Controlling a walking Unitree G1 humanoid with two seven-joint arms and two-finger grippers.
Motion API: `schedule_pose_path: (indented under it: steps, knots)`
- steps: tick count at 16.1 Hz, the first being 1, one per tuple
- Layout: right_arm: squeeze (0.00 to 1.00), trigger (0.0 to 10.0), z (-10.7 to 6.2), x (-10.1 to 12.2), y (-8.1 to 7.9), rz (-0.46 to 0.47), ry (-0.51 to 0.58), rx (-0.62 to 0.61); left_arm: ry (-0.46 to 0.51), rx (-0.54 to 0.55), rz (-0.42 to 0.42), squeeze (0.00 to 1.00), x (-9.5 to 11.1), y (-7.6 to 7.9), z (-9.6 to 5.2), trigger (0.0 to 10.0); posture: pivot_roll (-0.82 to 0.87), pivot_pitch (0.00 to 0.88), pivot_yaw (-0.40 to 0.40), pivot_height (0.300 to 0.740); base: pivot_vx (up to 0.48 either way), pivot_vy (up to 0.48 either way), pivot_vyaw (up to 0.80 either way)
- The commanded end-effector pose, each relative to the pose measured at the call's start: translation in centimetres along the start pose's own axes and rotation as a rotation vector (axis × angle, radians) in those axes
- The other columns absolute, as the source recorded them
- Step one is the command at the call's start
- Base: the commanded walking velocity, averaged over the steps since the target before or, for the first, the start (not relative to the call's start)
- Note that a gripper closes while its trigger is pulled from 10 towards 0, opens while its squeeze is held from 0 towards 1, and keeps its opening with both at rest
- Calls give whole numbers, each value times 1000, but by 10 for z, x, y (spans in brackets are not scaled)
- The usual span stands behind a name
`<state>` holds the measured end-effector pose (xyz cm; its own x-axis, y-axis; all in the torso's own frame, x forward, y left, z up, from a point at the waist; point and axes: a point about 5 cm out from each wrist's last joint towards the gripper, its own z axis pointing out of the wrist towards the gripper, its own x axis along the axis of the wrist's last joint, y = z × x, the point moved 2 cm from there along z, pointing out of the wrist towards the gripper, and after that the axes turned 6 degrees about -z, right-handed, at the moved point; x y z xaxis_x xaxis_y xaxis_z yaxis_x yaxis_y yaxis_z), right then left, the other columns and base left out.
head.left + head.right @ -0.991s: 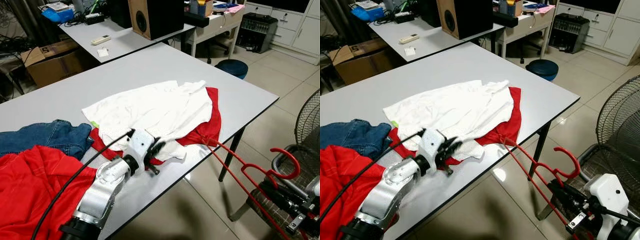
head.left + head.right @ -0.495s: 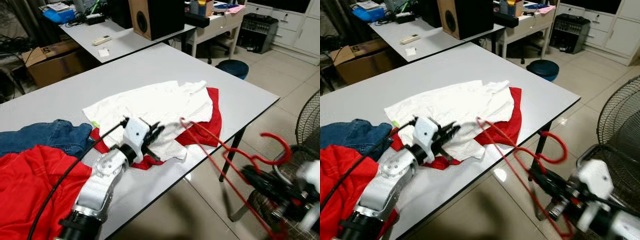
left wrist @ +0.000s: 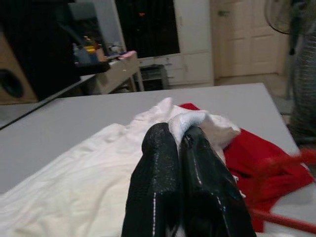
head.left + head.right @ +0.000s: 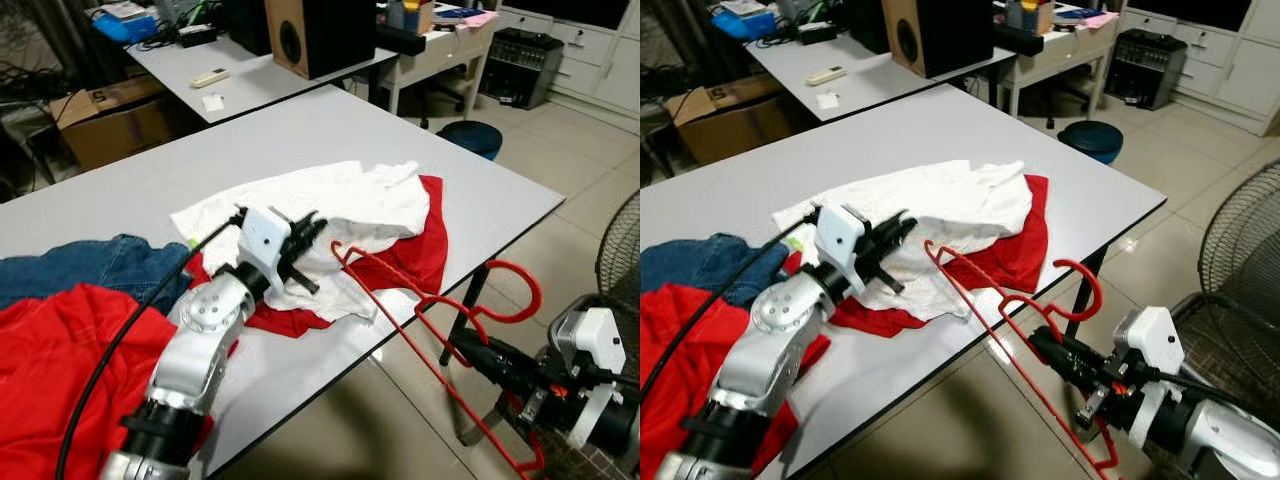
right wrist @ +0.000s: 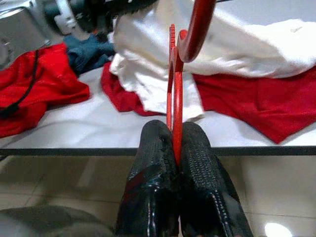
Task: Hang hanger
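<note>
A white shirt lies spread on the grey table, on top of a red garment. My left gripper is at the shirt's near side, shut on a fold of white cloth. The red hanger is held beyond the table's near right edge, hook upward. Its far corner reaches over the edge toward the two garments. My right gripper is shut on the hanger's neck, which sits between the black fingers in the right wrist view.
Blue jeans and another red garment lie at the table's left end. A standing fan is at the far right, and a blue stool stands past the table. Behind are a second desk with a speaker and a cardboard box.
My right gripper has swung the hanger up and left, from beside the fan to the table edge. My left gripper has risen over the white shirt.
</note>
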<state>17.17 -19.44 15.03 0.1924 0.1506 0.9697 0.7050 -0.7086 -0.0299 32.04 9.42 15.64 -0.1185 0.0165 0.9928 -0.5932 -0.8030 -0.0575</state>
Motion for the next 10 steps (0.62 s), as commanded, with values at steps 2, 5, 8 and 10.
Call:
schedule_pose_path:
  steps: [2, 5, 8, 10]
  knots:
    - [0, 10000, -1, 1, 0, 1, 9, -3, 53, -24, -11, 0, 11, -1, 2, 0, -93, 0, 80, 740, 0, 0, 0]
    - [0, 10000, 7, 2, 17, 44, 48, -57, 76, -115, -20, 0, 15, 11, -1, 0, -92, 0, 92, 740, 0, 0, 0]
    - [0, 10000, 16, -4, 35, 104, 51, -57, 61, -150, -6, 0, 12, 15, -4, 0, -86, 0, 93, 740, 0, 0, 0]
    - [0, 10000, 21, -6, 42, 149, 53, -63, 62, -158, -6, 0, 13, 16, -4, 0, -85, 0, 94, 740, 0, 0, 0]
